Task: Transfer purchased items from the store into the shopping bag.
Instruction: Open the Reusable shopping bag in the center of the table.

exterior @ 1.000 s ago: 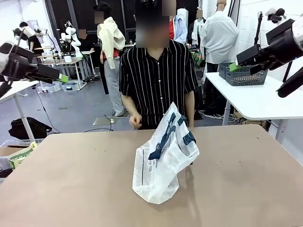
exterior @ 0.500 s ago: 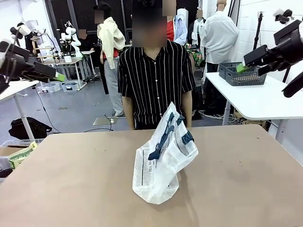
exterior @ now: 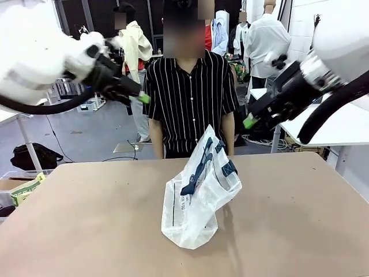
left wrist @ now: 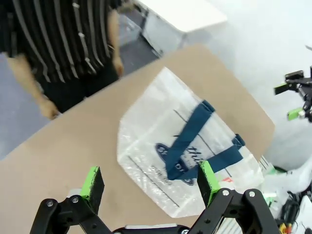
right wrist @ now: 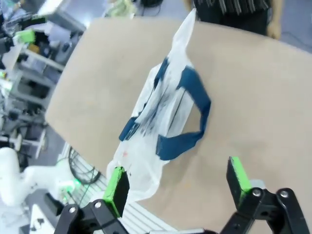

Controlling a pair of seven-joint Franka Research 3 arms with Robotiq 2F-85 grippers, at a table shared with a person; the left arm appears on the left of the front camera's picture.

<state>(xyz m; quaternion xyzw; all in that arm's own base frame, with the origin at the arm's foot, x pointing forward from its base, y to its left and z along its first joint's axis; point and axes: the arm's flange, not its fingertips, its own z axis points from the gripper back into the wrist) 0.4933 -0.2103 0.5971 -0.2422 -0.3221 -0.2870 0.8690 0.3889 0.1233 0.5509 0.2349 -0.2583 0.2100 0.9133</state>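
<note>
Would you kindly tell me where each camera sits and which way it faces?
Front: fixed between the arms, looking across the table at the person; left gripper and right gripper reach in high from the sides.
Left wrist: above the table, looking down at the bag; its open fingers rise from the bottom edge.
Right wrist: likewise above, looking down at the bag; open fingers at the bottom.
Shared: all three show the bag.

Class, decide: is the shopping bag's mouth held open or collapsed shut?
Collapsed shut: the shopping bag stands crumpled, navy handles flopped against its side, no opening showing.
</note>
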